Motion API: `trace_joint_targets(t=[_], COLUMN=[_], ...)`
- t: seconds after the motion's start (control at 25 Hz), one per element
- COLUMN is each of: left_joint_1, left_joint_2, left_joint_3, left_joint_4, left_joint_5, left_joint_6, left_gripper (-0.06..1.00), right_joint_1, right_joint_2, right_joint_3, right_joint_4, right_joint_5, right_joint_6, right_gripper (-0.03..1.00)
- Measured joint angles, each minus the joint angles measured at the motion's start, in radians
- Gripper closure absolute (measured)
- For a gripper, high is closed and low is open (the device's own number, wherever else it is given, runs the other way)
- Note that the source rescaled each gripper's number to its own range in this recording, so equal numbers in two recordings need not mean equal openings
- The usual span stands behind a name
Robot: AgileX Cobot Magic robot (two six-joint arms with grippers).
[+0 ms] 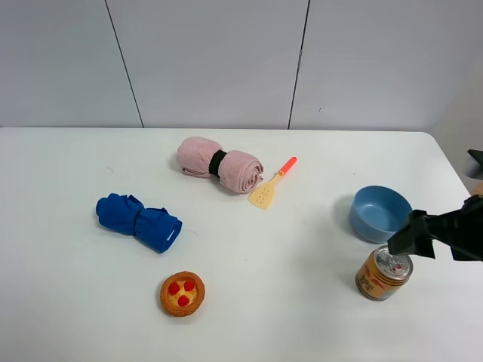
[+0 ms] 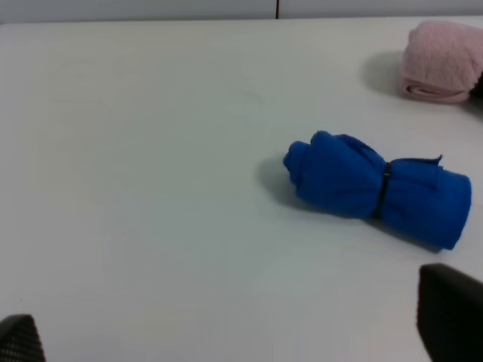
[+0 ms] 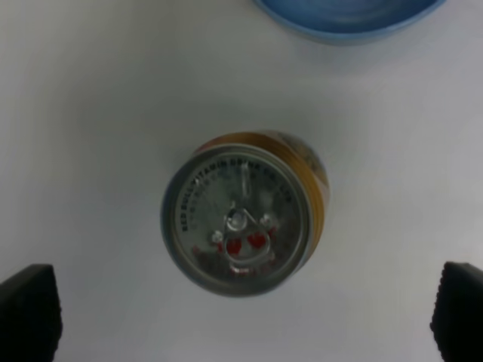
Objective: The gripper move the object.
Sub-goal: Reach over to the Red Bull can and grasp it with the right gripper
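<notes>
The golden-orange can (image 1: 383, 275) with a silver pull-tab top stands upright on the white table near the front right. The right wrist view looks straight down on its top (image 3: 240, 225). My right gripper (image 1: 412, 237) hovers just above and slightly right of the can. Its jaws are open wide, with the dark fingertips (image 3: 29, 308) far apart on either side of the can, touching nothing. My left gripper (image 2: 234, 332) is open and empty over bare table near a blue rolled cloth (image 2: 377, 187). It is out of the exterior view.
A blue bowl (image 1: 361, 219) sits just behind the can. A pink rolled towel (image 1: 219, 164), an orange-handled yellow spatula (image 1: 270, 185), the blue rolled cloth (image 1: 138, 221) and a small fruit tart (image 1: 182, 293) lie across the middle and left.
</notes>
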Motion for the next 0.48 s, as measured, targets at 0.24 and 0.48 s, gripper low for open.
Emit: trace_joint_targets(t=[0.24, 0.48], left_joint_1=[0.000, 0.000], left_joint_2=[0.000, 0.000], left_joint_3=[0.000, 0.000], left_joint_4=[0.000, 0.000], left_joint_5=[0.000, 0.000], left_joint_6=[0.000, 0.000], left_gripper=[-0.06, -0.06], right_joint_1=[0.000, 0.000], right_joint_2=[0.092, 0.124], right_joint_3=[-0.001, -0.001], right_joint_4=[0.011, 0.012], right_joint_5=[-0.046, -0.066], right_joint_6=[-0.018, -0.032], right_gripper=[-0.03, -0.03])
